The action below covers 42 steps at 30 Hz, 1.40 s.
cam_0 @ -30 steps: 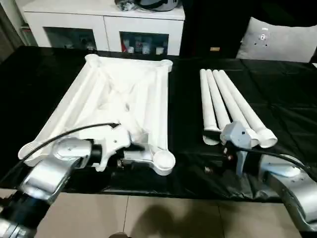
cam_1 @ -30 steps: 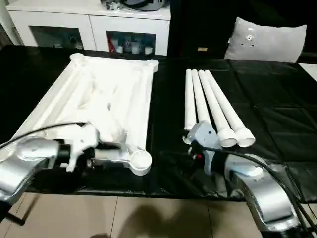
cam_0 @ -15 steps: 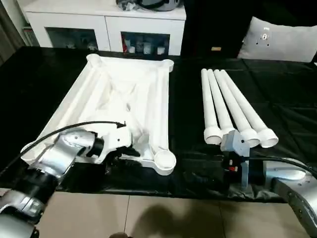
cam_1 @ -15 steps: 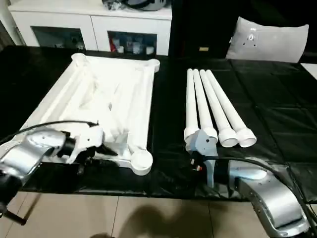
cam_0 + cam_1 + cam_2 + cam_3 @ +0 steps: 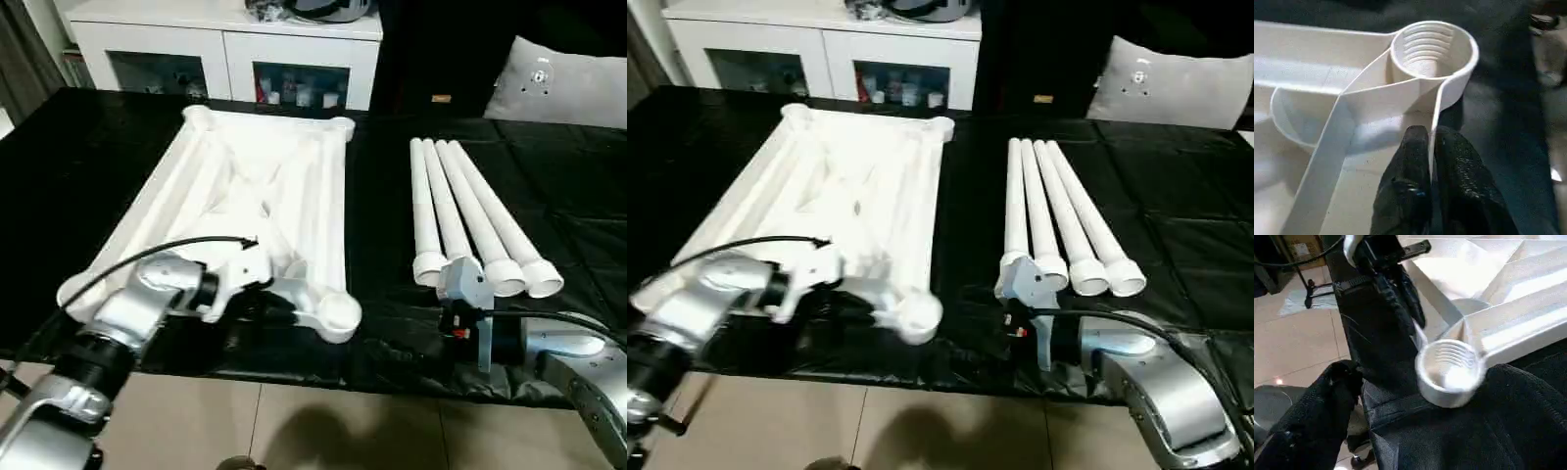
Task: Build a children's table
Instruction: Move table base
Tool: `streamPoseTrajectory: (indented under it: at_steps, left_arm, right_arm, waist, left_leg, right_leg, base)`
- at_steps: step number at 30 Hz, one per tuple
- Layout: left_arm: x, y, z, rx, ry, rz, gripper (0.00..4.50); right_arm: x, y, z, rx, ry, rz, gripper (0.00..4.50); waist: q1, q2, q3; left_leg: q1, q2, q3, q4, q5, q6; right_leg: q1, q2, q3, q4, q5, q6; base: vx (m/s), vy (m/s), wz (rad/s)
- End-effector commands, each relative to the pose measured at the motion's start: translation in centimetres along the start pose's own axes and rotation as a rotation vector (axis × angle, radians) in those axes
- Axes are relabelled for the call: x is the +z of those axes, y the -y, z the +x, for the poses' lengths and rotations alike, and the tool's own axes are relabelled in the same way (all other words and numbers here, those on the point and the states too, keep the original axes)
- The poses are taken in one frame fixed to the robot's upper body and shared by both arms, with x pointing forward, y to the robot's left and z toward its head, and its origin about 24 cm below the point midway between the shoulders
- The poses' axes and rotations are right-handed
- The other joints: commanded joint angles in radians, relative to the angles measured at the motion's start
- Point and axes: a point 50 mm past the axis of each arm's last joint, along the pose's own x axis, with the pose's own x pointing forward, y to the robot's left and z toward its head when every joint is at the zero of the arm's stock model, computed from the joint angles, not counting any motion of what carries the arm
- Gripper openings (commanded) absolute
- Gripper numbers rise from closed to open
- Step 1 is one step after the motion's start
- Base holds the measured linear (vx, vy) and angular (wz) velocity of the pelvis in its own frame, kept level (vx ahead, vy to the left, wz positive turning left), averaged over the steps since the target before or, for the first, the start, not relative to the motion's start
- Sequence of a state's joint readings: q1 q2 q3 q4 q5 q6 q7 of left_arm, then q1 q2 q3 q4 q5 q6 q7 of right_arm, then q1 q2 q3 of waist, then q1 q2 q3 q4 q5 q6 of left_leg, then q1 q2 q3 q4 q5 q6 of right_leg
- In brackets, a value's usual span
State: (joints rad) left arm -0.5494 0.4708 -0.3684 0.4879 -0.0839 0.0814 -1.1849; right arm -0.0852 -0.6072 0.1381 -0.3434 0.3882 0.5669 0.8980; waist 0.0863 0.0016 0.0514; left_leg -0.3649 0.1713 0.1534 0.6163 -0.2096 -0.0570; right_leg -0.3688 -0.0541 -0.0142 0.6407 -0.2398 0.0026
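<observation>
Now left tool (image 5: pixel 1431 147) clenched on tabletop (image 5: pixel 257 201) rim near corner socket (image 5: pixel 1431 49); right tool (image 5: pixel 1317 406) released. Lift edge slowly, keep pinch square.

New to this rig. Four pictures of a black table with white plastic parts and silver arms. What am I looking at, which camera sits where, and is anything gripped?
It is a humanoid robot with two silver arms, each ending in two black fingers. The two wide pictures come from a stereo camera on its head, looking down; the two close-ups come from cameras on its wrists.

On the black-covered table lies a white tabletop, ribbed underside up, with round corner sockets. Beside it lie four white legs, side by side.

The left gripper is pinched on the tabletop's thin rim next to the near corner socket. The right gripper is open, holding nothing, in front of the legs' near ends.
</observation>
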Motion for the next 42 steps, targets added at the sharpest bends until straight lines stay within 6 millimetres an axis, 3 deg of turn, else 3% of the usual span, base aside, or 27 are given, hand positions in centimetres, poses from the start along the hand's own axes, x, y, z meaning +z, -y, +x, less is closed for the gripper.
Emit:
streamPoseTrajectory:
  at_steps: [1,4,8,13,16,19,24,29,31,32,33,36,42]
  left_arm:
    - [0.2,-1.2,-0.4,0.123,0.013,0.001,0.06]
    - [0.2,-1.2,-0.1,0.138,0.013,0.009,0.03]
    - [0.4,-0.8,0.7,0.118,0.027,0.031,0.03]
    - [0.5,-0.3,1.0,0.094,0.041,0.042,0.03]
    - [1.2,-0.2,0.9,0.103,0.107,0.038,0.54]
    - [2.2,0.2,0.6,0.099,0.169,0.034,0.75]
    - [3.0,0.3,-0.3,0.153,0.216,0.011,0.99]
    - [3.0,0.3,-1.3,0.227,0.179,-0.011,1.41]
    - [3.2,0.5,-1.6,0.247,0.185,-0.023,1.69]
    - [3.5,0.7,-1.7,0.254,0.192,-0.034,1.74]
    - [3.6,0.9,-1.7,0.26,0.195,-0.045,1.74]
    - [3.9,1.2,-1.9,0.292,0.184,-0.041,2.09]
    - [4.0,1.4,-1.8,0.32,0.171,-0.047,2.18]
  right_arm:
    - [0.0,0.8,0.0,-0.06,-0.02,0.002,4.5]
    - [0.1,0.9,0.1,-0.066,-0.016,0.011,4.5]
    - [0.4,1.4,0.1,-0.115,-0.004,-0.004,4.5]
    - [1.0,3.8,0.2,-0.308,0.082,0.03,4.5]
    - [1.7,4.6,0.4,-0.364,0.126,0.055,4.5]
    - [2.0,6.9,1.0,-0.633,0.047,0.051,4.5]
    - [2.5,8.7,2.5,-0.696,-0.001,0.217,4.5]
    - [3.4,11.0,4.1,-0.778,-0.07,0.26,4.5]
    - [3.7,11.9,4.5,-0.823,-0.084,0.27,4.5]
    - [3.6,12.3,4.7,-0.852,-0.12,0.294,4.5]
    - [3.6,12.7,4.7,-0.875,-0.143,0.311,4.5]
    - [3.6,13.6,5.0,-0.91,-0.175,0.335,4.5]
    - [3.1,14.5,5.4,-0.934,-0.212,0.396,4.5]
  waist:
    - [0.001,-0.008,-0.053]
    - [-0.006,-0.007,-0.055]
    - [-0.008,-0.008,-0.06]
    - [-0.006,-0.002,-0.059]
    - [-0.008,-0.002,-0.061]
    - [-0.006,0.0,-0.063]
    - [-0.001,0.005,-0.062]
    - [-0.006,0.007,-0.062]
    - [-0.005,0.008,-0.061]
    - [-0.005,-0.005,-0.062]
    - [-0.003,0.002,-0.066]
    - [-0.002,0.005,-0.066]
    - [-0.002,0.003,-0.068]
  left_leg:
    - [0.006,0.053,-0.013,-0.086,-0.134,0.002]
    - [0.006,0.052,-0.013,-0.083,-0.122,0.007]
    - [0.004,0.051,-0.011,-0.078,-0.056,0.034]
    - [0.006,0.051,-0.01,-0.079,-0.072,0.02]
    - [0.007,0.052,-0.008,-0.08,-0.071,0.012]
    - [0.008,0.047,-0.005,-0.078,-0.024,0.005]
    - [0.009,0.044,-0.002,-0.079,-0.053,-0.017]
    - [0.01,0.041,-0.001,-0.082,-0.064,-0.057]
    - [0.008,0.039,-0.001,-0.083,-0.061,-0.062]
    - [0.006,0.039,0.002,-0.082,-0.046,-0.057]
    - [0.007,0.041,0.0,-0.081,-0.035,-0.059]
    - [0.006,0.039,0.002,-0.078,-0.016,-0.052]
    - [0.003,0.037,0.003,-0.077,-0.011,-0.046]
  right_leg:
    - [0.04,-0.086,0.04,-0.076,-0.026,-0.241]
    - [0.04,-0.086,0.041,-0.076,-0.015,-0.235]
    - [0.04,-0.082,0.039,-0.067,0.092,-0.243]
    - [0.037,-0.082,0.038,-0.068,0.071,-0.251]
    - [0.038,-0.081,0.038,-0.065,0.082,-0.258]
    - [0.033,-0.074,0.036,-0.06,0.141,-0.259]
    - [0.035,-0.075,0.039,-0.06,0.114,-0.254]
    - [0.033,-0.069,0.037,-0.059,0.098,-0.242]
    - [0.036,-0.068,0.037,-0.06,0.096,-0.24]
    - [0.039,-0.067,0.038,-0.06,0.116,-0.236]
    - [0.038,-0.07,0.037,-0.053,0.129,-0.241]
    - [0.036,-0.066,0.034,-0.052,0.165,-0.248]
    - [0.039,-0.064,0.033,-0.05,0.18,-0.244]
  base:
    - [0.0,0.0,0.0]
    - [0.0,0.0,0.0]
    - [0.0,0.0,0.0]
    - [0.0,0.0,0.0]
    - [0.0,0.0,0.0]
    - [0.0,0.0,0.0]
    - [0.0,0.0,0.0]
    - [0.0,0.0,0.0]
    - [0.0,0.0,0.0]
    - [0.0,0.0,0.0]
    - [0.0,0.0,0.0]
    - [0.0,0.0,0.0]
    - [0.0,0.0,0.0]
